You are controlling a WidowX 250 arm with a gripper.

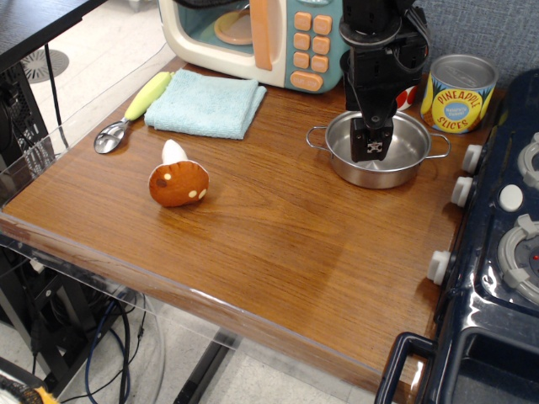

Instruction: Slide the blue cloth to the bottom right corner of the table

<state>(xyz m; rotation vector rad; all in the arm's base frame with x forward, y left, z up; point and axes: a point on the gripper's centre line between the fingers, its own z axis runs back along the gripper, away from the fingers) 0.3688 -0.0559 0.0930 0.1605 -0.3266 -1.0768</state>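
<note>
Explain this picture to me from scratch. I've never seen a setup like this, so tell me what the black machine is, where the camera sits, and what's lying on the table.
There is one picture, taken from above and in front of a wooden table. The black thing at the top is a robot arm; its gripper hangs over a steel pot. Its jaws are wide open, and they hold nothing.

On the table lie a blue cloth folded near the back left, a spoon with a yellow-green handle beside it, and a toy mushroom in front. At the back stand a toy microwave and a can of pineapple slices. A dark blue toy stove fills the right side.
</note>
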